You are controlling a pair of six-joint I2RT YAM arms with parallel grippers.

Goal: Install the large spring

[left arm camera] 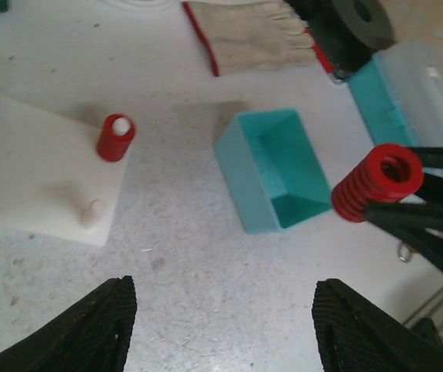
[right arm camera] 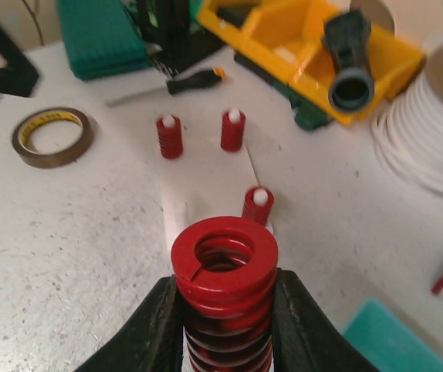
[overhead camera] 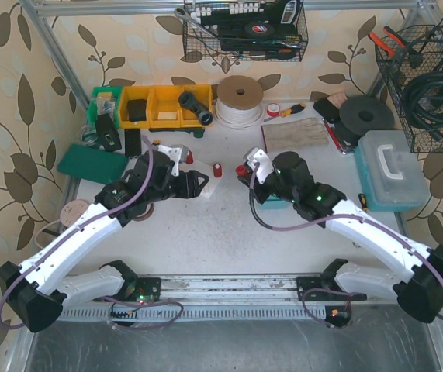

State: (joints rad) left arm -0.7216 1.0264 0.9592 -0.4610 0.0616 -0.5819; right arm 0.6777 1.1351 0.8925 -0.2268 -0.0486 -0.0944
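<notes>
My right gripper is shut on the large spring, a thick red coil held upright between its black fingers; the same large spring shows at the right of the left wrist view. Just beyond it lies the white peg plate with three small red springs on pegs, the nearest close behind the large one. A bare peg stands at the plate's corner beside a small spring. My left gripper hangs open over bare table, nothing between its fingers. From above, both grippers face each other, left and right.
An open teal bin lies beneath the right gripper. A work glove and a teal case are to the right. Yellow bins, a tape roll and a screwdriver lie behind the plate.
</notes>
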